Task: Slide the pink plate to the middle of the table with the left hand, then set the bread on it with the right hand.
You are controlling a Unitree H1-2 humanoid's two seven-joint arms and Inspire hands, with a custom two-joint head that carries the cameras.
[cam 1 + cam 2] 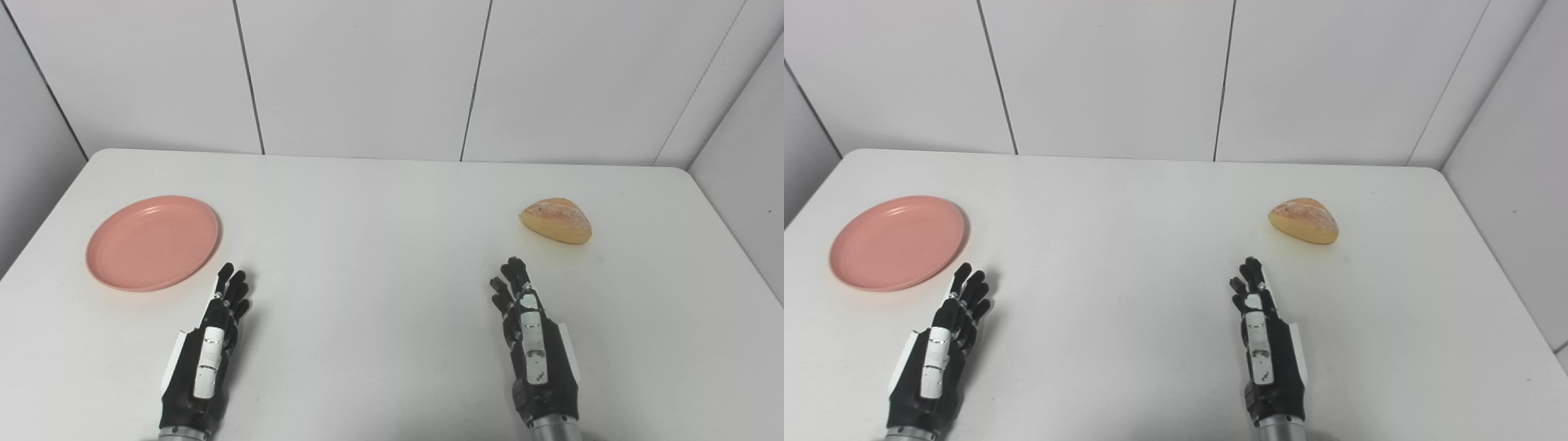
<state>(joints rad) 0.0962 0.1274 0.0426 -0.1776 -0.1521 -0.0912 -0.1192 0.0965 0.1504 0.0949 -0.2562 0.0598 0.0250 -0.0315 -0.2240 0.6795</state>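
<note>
A round pink plate (153,242) lies flat on the white table (380,245) at the left side. A golden bread roll (557,220) rests on the table at the right. My left hand (208,343) is stretched out flat just right of and nearer than the plate, its fingers extended and holding nothing; the fingertips stop short of the plate's rim. My right hand (530,334) is likewise extended near the front, fingers straight, a short way nearer than and left of the bread, not touching it.
White wall panels (367,73) stand close behind the table's far edge and along both sides. The table's right edge (735,245) runs well to the right of the bread.
</note>
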